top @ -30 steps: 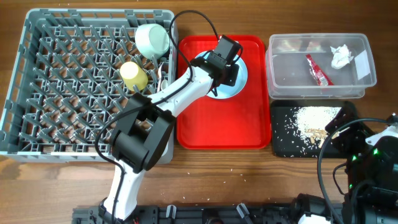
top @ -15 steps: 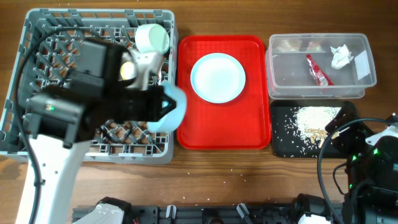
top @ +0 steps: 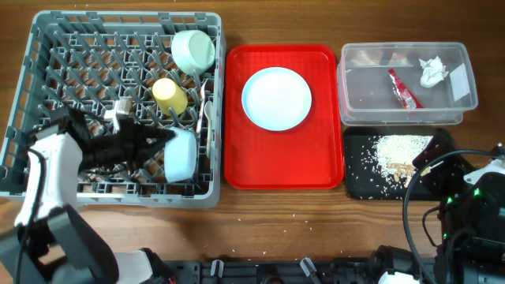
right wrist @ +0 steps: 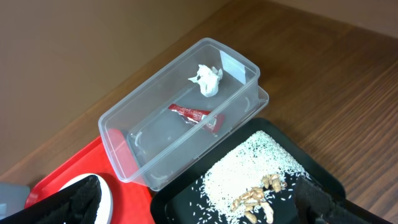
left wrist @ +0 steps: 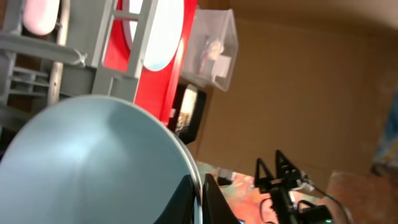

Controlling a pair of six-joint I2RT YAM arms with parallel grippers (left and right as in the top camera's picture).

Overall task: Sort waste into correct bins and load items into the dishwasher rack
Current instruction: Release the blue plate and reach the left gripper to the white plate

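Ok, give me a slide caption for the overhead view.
Left end effector holds a light blue dish inside the dishwasher rack, near the yellow cup; a plate sits on the red tray.

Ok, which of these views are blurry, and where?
Overhead: sharp, except the left arm, motion-smeared over the dishwasher rack. Left wrist: the light blue dish fills the foreground, soft and out of focus. Right wrist: crisp on the clear tub.

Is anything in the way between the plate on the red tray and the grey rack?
Nothing loose. The plate sits alone on the red tray, beside the rack; only the tray's rim and the rack's wall lie between.
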